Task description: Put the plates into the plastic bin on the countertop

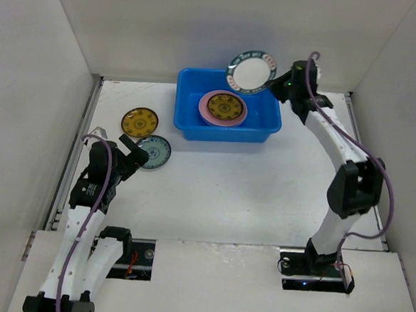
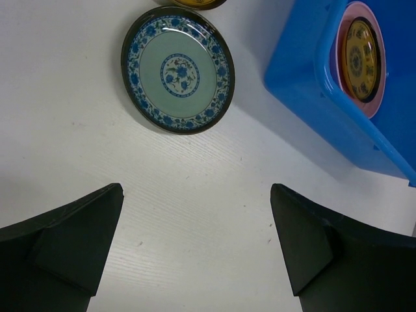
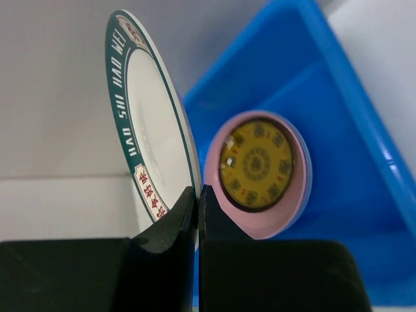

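The blue plastic bin (image 1: 189,119) stands at the back middle of the white countertop (image 1: 227,193). A yellow patterned plate (image 1: 224,105) lies on a pink plate (image 1: 205,114) inside it. My right gripper (image 1: 276,81) is shut on the rim of a white plate with a dark green lettered rim (image 1: 250,70), held on edge above the bin's far right corner; the right wrist view shows it (image 3: 146,130) pinched between the fingers (image 3: 170,227). My left gripper (image 1: 138,153) is open and empty beside a blue-patterned plate (image 1: 155,152), seen in the left wrist view (image 2: 177,68). Another yellow plate (image 1: 140,122) lies left of the bin.
White walls enclose the countertop on the left, back and right. The bin (image 2: 325,91) shows at the right of the left wrist view, close to the blue-patterned plate.
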Controlling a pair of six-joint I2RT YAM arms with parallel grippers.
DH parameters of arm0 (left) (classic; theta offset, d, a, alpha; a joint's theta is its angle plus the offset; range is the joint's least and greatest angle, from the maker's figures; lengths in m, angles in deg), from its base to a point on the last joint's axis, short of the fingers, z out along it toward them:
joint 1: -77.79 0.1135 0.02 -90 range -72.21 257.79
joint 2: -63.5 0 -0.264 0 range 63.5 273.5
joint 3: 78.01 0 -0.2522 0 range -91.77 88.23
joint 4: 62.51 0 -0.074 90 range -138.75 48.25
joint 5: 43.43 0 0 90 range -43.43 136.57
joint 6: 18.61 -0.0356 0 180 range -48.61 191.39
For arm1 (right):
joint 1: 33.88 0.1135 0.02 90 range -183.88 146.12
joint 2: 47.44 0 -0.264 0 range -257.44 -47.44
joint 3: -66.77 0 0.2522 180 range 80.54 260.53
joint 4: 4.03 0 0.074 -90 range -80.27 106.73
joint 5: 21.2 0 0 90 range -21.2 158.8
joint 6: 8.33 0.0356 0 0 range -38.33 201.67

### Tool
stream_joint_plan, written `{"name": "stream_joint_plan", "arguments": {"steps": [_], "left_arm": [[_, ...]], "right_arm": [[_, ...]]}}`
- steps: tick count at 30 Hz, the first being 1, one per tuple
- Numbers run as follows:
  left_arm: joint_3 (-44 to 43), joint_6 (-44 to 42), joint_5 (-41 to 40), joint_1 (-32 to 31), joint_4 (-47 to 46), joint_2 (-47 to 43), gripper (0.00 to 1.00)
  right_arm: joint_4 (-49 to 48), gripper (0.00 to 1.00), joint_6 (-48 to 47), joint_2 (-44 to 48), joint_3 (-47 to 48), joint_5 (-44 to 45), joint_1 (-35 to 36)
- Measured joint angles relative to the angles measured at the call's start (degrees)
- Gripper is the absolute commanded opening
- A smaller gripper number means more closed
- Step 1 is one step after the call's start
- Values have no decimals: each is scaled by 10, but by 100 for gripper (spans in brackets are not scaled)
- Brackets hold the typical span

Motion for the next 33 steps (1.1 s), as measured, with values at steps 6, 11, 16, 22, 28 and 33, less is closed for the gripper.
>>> {"name": "stream_joint_plan", "arguments": {"steps": [6,11,16,22,28,33], "left_arm": [[20,25,2,-1,1,-23,98],[27,40,4,-2,9,-40,98],[30,46,6,-2,10,-50,98],[48,53,12,-2,10,-51,98],[73,69,30,3,-4,-38,96],[95,90,37,8,-33,-17,95]], "right_arm": [[46,0,-24,-164,68,-50,35],[73,3,-31,-243,112,-78,53],[86,17,-37,-275,166,-93,65],[96,41,-55,-281,187,-99,75],[108,58,-66,-281,181,-102,76],[108,71,-77,-278,157,-110,76]]}}
